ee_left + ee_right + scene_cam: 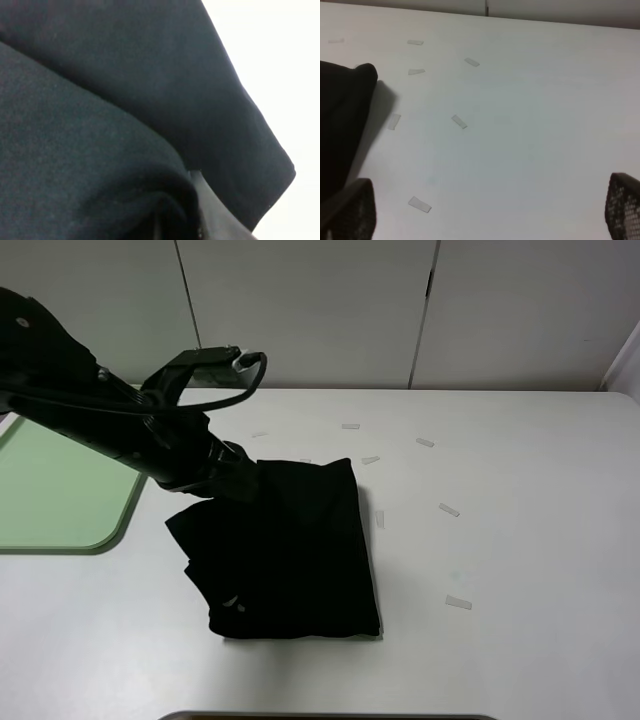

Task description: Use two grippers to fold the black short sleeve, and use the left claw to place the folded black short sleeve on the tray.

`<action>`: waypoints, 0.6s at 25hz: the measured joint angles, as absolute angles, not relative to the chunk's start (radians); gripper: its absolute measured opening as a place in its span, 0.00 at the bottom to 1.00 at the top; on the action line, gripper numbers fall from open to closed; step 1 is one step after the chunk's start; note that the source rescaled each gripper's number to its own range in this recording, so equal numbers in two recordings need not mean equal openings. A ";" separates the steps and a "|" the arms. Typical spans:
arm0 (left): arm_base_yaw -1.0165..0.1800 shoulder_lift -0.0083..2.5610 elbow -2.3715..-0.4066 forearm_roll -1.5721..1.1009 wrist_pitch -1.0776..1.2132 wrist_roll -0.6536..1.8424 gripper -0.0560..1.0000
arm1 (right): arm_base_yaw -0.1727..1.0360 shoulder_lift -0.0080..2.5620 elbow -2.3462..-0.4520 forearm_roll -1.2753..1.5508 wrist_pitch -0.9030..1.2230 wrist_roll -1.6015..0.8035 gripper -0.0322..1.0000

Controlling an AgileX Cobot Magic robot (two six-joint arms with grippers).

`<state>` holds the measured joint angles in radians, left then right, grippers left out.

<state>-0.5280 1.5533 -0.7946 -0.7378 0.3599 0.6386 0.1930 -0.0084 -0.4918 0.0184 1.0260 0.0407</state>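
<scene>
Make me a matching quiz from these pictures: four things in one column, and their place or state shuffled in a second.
1 black short sleeve
2 tray
3 left claw
4 right gripper

a open, over bare table
b folded, mid-table
c pale green, left of the shirt
d at the shirt's far left corner

Pairs: 1-b, 2-c, 3-d, 4-a

The left arm (110,430) slants in from 10 o'clock toward the middle; its left hand (240,481) is clamped on the black short sleeve (300,550); the right hand (490,215) holds its fingers (350,210) spread wide.
</scene>
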 joint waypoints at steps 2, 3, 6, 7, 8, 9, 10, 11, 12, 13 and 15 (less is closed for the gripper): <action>-0.545 1.568 -0.795 -0.752 0.332 0.645 0.08 | 0.193 -0.008 -0.492 0.018 1.026 0.041 1.00; -0.551 1.578 -0.795 -0.761 0.324 0.646 0.08 | 0.193 -0.008 -0.492 0.018 1.026 0.041 1.00; -0.578 1.618 -0.795 -0.799 0.286 0.648 0.08 | 0.193 -0.008 -0.492 0.018 1.026 0.041 1.00; -0.592 1.631 -0.795 -0.815 0.262 0.649 0.08 | 0.193 -0.008 -0.492 0.018 1.026 0.041 1.00; -0.610 1.640 -0.795 -0.828 0.235 0.649 0.08 | 0.193 -0.008 -0.492 0.018 1.026 0.041 1.00; -0.624 1.647 -0.795 -0.841 0.205 0.649 0.08 | 0.193 -0.008 -0.492 0.018 1.026 0.041 1.00; -0.645 1.652 -0.795 -0.849 0.176 0.649 0.08 | 0.193 -0.008 -0.492 0.018 1.026 0.041 1.00; -0.681 1.660 -0.795 -0.861 0.119 0.649 0.08 | 0.193 -0.008 -0.492 0.018 1.026 0.041 1.00; -0.699 1.667 -0.795 -0.865 0.100 0.650 0.08 | 0.193 -0.008 -0.492 0.018 1.026 0.041 1.00; -0.713 1.672 -0.795 -0.867 0.083 0.650 0.08 | 0.193 -0.008 -0.492 0.018 1.026 0.041 1.00; -0.746 1.685 -0.795 -0.868 0.057 0.650 0.08 | 0.193 -0.008 -0.492 0.018 1.026 0.041 1.00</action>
